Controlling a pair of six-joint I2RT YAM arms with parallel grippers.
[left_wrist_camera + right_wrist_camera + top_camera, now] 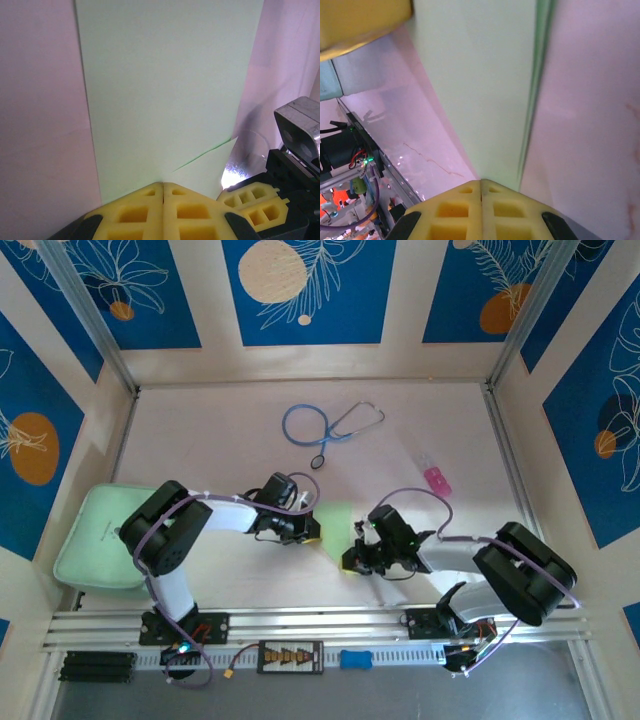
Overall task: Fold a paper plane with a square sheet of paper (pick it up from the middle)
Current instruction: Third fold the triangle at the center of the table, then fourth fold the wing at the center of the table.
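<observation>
The square sheet of paper [337, 520] is thin and pale green and lies flat on the table between my two grippers. In the left wrist view the sheet [165, 85] runs away from my fingers, with a creased triangular flap [207, 172] at its near right corner. My left gripper [163, 184] [313, 536] is shut, tips resting on the sheet's near edge. In the right wrist view the sheet [480, 85] has a folded edge along its right side. My right gripper [481, 181] [356, 548] is shut too, tips on the sheet's end. Whether either pinches paper is hidden.
A shallow mint-green tray [95, 540] lies at the table's left edge. A blue stethoscope [330, 425] sits at the back centre and a small pink object [436, 478] at the right. The right gripper's yellow pads [255, 202] stand close beside my left fingers.
</observation>
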